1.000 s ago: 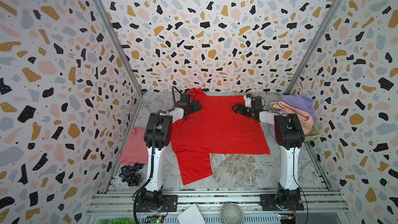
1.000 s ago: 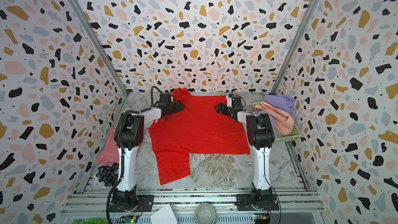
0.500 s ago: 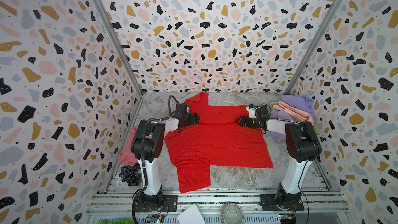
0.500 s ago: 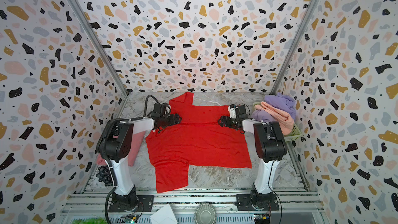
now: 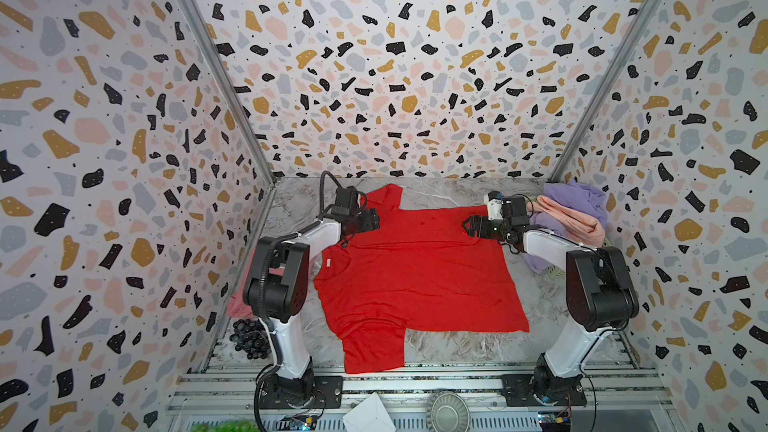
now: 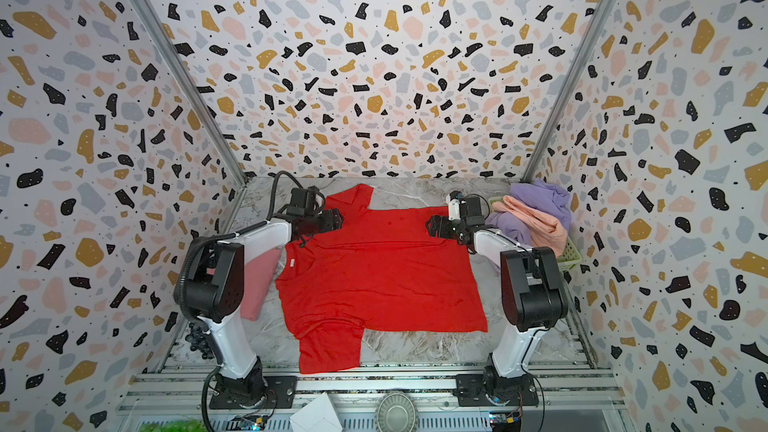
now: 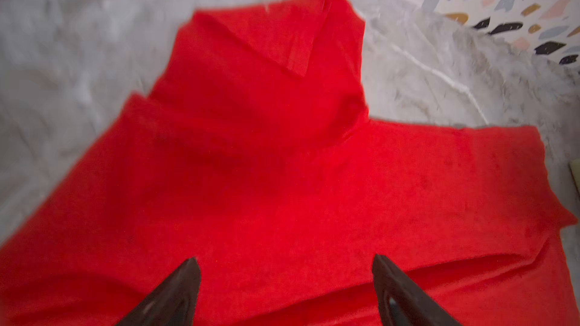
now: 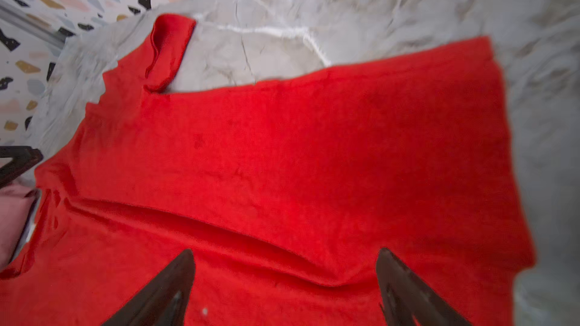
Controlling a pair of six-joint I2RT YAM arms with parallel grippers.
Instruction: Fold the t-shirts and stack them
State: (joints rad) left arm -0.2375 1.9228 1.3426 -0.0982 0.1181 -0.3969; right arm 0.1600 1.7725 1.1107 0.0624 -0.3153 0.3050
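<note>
A bright red t-shirt (image 5: 415, 276) (image 6: 378, 276) lies spread flat on the marble table, collar to the left, one sleeve at the back, one at the front edge. My left gripper (image 5: 376, 218) (image 6: 338, 218) (image 7: 284, 265) stands open over its far left shoulder, nothing between the fingers. Over the far right hem corner my right gripper (image 5: 466, 224) (image 6: 429, 226) (image 8: 284, 258) is open and empty too. A dusty pink t-shirt (image 5: 239, 301) (image 6: 259, 280) lies at the left wall. Lavender (image 5: 577, 199) (image 6: 540, 197) and peach (image 5: 569, 222) (image 6: 536, 222) t-shirts are heaped at the back right.
The heap sits in a pale green basket (image 6: 571, 255) against the right wall. Dark grapes (image 5: 249, 338) (image 6: 197, 340) lie at the front left beside the left arm's base. The red shirt's front sleeve reaches the metal rail at the table's front edge.
The red shirt has slid towards the front edge and lies flatter. Both arms have swung their elbows outwards and lower. The grippers stay open over the far edge.
</note>
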